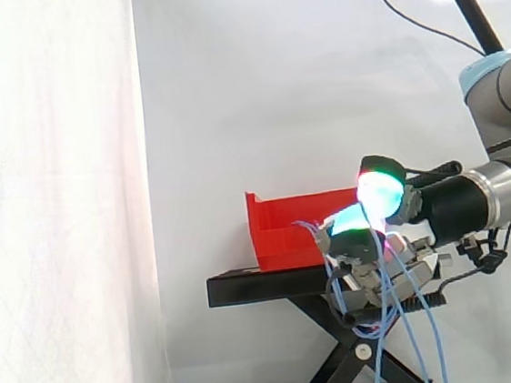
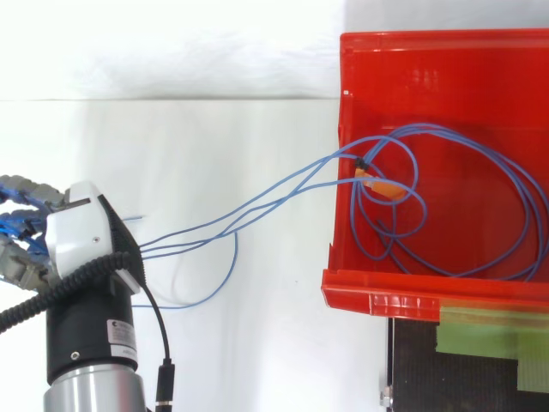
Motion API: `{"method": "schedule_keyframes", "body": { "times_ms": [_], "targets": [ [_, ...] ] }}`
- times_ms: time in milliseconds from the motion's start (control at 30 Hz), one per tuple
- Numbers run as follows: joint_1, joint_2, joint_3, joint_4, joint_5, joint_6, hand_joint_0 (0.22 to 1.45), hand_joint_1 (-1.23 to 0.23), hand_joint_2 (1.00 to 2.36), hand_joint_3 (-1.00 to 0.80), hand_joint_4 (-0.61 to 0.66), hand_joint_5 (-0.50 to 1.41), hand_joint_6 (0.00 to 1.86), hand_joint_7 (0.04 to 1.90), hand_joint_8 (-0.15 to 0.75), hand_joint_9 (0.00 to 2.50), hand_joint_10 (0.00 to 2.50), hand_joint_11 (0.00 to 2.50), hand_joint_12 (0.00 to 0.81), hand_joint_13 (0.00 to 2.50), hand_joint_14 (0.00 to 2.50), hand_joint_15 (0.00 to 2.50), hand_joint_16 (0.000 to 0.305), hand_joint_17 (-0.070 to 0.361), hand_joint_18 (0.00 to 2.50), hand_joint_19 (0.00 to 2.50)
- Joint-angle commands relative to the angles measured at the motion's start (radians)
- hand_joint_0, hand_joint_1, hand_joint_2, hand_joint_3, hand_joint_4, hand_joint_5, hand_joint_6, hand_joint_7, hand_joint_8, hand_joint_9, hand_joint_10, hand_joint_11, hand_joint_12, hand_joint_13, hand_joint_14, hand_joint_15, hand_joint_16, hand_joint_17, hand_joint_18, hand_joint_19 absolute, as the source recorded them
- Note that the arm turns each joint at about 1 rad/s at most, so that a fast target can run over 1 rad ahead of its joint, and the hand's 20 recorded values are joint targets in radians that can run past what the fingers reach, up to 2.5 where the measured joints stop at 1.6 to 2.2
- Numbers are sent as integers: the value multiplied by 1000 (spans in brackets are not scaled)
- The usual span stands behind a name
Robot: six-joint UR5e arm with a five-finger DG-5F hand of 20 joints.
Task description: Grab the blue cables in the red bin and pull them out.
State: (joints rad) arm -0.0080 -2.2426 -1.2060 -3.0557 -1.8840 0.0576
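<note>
The red bin (image 2: 388,293) stands on the black stand (image 1: 256,286). Loops of blue cable (image 2: 480,163) lie inside it, tied at an orange tag (image 2: 383,186). Several strands run out over the bin's left wall and stretch across to my hand (image 2: 84,233), which sits well left of the bin in the top view. In the side view my hand (image 1: 367,242) is right of the bin at the stand's edge, its fingers curled round the blue cables (image 1: 406,322), whose loose ends hang down past the stand. The fingertips (image 1: 381,189) glow green and cyan.
A white curtain hangs behind and to the left. A camera on a black pole (image 1: 479,17) stands at the upper right behind the arm. Green tape (image 2: 491,331) marks the stand beside the bin's front rim.
</note>
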Motion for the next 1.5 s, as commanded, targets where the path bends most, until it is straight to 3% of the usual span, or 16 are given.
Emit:
{"method": "schedule_keyframes", "body": {
  "times_ms": [0, 600, 1067, 1467],
  "targets": [
    [0, 0, 0, 0, 0, 0, 846, -791, 1000, -1000, 114, 885, 69, 907, 265, 1177, 27, 1062, 291, 1130, 2311, 1269, 40, 89, 1351, 1804],
    [0, 0, 11, 0, -1, 0, 733, -748, 1000, -1000, 196, 872, 17, 895, 298, 1171, 28, 1047, 330, 1134, 2296, 1231, 49, 110, 1368, 1750],
    [-1, 0, 9, -2, -1, -2, 756, -799, 1000, -1000, 147, 1028, 5, 920, 282, 1241, 31, 1060, 307, 1169, 2217, 1270, 45, 102, 1368, 1766],
    [-1, 0, 9, 2, 2, -21, 803, -876, 1000, -1000, 135, 1025, 5, 930, 273, 1232, 30, 1061, 298, 1175, 2164, 1313, 43, 96, 1354, 1769]
  ]
}}
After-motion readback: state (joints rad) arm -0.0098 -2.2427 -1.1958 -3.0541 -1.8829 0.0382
